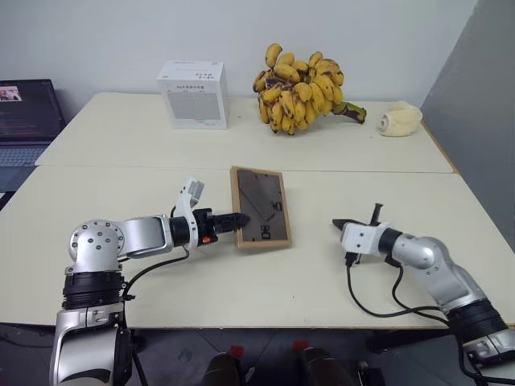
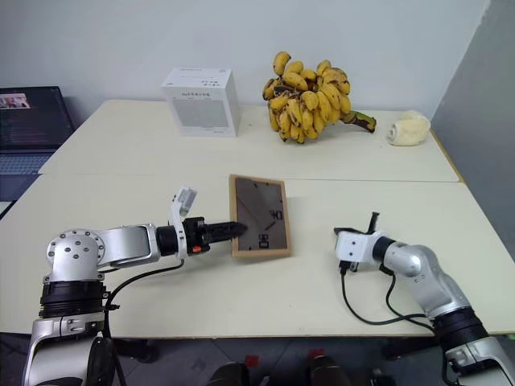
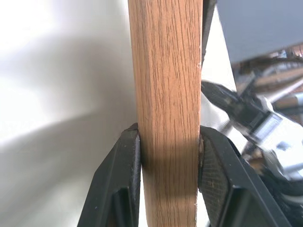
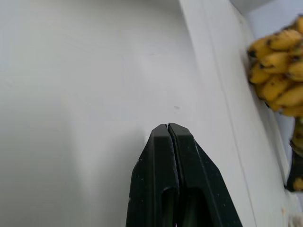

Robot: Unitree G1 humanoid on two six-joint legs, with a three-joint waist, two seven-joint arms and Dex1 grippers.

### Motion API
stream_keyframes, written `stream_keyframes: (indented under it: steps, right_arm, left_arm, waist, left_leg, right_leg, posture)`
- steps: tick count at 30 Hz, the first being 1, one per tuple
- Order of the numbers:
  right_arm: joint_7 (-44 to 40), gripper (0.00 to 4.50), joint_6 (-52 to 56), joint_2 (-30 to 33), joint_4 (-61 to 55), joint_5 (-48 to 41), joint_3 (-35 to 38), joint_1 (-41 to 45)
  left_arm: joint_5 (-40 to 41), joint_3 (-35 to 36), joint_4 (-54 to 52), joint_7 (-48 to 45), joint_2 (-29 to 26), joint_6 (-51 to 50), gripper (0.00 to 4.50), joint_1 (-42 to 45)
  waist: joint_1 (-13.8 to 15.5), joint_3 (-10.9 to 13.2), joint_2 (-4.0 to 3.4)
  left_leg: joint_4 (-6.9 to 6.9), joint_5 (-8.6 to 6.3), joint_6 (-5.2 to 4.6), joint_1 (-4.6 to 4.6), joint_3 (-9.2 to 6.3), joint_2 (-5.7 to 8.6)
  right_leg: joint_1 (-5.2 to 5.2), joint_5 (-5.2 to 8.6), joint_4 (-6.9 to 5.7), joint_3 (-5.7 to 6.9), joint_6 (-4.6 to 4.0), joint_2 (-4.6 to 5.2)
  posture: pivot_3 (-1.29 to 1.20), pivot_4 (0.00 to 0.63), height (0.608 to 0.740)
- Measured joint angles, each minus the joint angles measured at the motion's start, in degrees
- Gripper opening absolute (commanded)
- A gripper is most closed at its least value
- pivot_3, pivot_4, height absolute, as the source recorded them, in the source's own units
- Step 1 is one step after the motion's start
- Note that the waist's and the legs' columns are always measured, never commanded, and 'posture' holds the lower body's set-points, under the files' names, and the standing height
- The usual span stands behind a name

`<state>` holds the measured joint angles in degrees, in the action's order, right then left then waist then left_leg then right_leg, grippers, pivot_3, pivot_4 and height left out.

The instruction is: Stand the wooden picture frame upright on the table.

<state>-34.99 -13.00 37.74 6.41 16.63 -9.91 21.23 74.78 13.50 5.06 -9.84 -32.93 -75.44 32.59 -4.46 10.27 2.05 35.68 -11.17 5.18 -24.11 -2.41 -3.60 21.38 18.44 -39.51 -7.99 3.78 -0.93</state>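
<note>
Grasp done: left pincer [image 1: 239, 219] clamped on wooden picture frame [image 1: 260, 206] edge, centre of picture, tilted off counter [image 1: 161, 137]; right pincer [image 4: 168, 126] closed, empty. Standing upright pending.

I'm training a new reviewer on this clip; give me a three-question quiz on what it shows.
1. True or false: the left gripper is clamped on the picture frame's wooden edge.
2. Which side of the frame faces up: A) portrait, B) dark back?
3. What fruit lies beside the white box?

Key: 1 true; 2 B; 3 bananas. The right gripper is shut, holding nothing, apart from the frame over the table.
</note>
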Motion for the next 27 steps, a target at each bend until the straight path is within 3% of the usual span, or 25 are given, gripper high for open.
stream_keyframes:
  steps: [6, 11, 17, 27]
  right_arm:
    - [-3.36, 1.14, 20.03, -5.07, -11.03, -17.06, 8.14, 3.96]
    - [-2.81, 2.28, 43.03, -9.85, -22.51, -37.84, 14.56, 15.95]
    - [1.11, 2.28, 55.2, -14.59, -25.94, -48.83, 15.97, 22.98]
    - [2.91, 2.28, 60.24, -16.61, -23.32, -53.91, 15.47, 24.02]
  left_arm:
    - [-6.7, -0.21, -4.61, -7.31, -0.03, 7.05, 1.31, -0.4]
    - [-10.34, -2.11, -9.66, -12.3, 0.15, 9.95, 1.31, 0.15]
    - [-10.76, -3.39, -14.03, -14.37, 0.68, 9.92, 1.31, 2.19]
    - [-10.97, -5.42, -17.34, -17.32, -0.31, 9.42, 1.31, 6.44]
  waist:
    - [0.02, 0.04, -0.04]
    - [0.27, 0.19, -0.24]
    - [1.18, 0.24, -0.33]
    - [1.51, 0.34, -0.49]
  left_leg:
    - [-0.03, 0.0, 0.0, -0.15, -0.03, -0.02]
    - [-0.02, 0.0, 0.0, -0.43, -0.41, -0.03]
    - [-0.04, 0.0, 0.0, -0.8, -0.66, -0.03]
    - [-0.15, 0.0, 0.0, -0.84, -0.65, -0.04]
  right_leg:
    - [0.06, -0.01, 0.08, 0.04, -0.01, 0.0]
    - [0.15, -0.01, 0.14, 0.45, -0.02, 0.01]
    - [0.34, 0.0, 0.34, 0.76, -0.06, 0.03]
    - [0.38, 0.0, 0.42, 0.79, -0.06, 0.04]
  posture:
    - [0.0, 0.15, 0.74]
    - [0.0, 0.15, 0.74]
    - [0.0, 0.15, 0.74]
    - [0.0, 0.15, 0.74]
